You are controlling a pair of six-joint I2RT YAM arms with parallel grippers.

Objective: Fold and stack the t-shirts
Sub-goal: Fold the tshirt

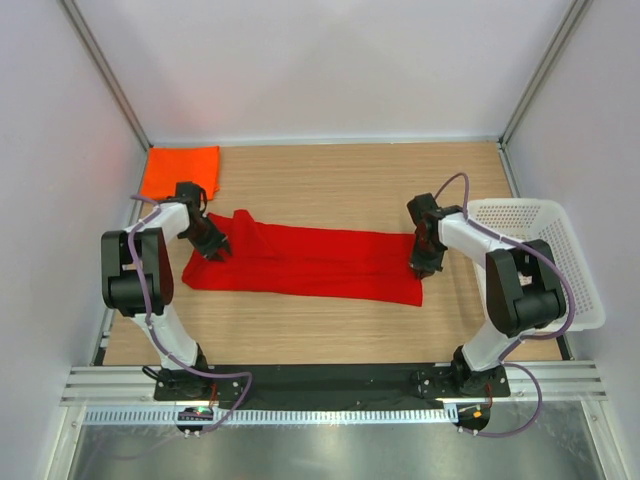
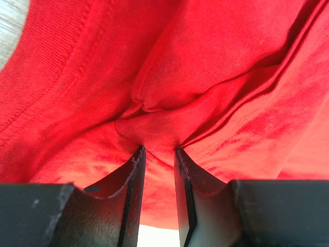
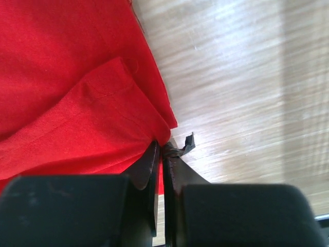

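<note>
Seen from above, a light wooden table [image 1: 330, 185] holds 2 t-shirts. The red t-shirt [image 1: 320, 262] lies stretched in a long, creased band across the middle of the frame, running left to right. The orange t-shirt [image 1: 180, 170] sits folded flat in the upper left corner of the table, above the left end of the red one. A white mesh basket [image 1: 575, 250] stands at the right edge. The left gripper [image 1: 218, 250] is down on the left end of the red t-shirt. In its wrist view its 2 black fingers [image 2: 131, 180] stand a little apart, with a bunched fold of red cloth lying beneath their tips. The right gripper [image 1: 424, 268] is down on the right end of the band. In its wrist view its fingers [image 3: 146, 170] are pressed almost together, clamped on the shirt's edge, with bare wood to the right
</note>
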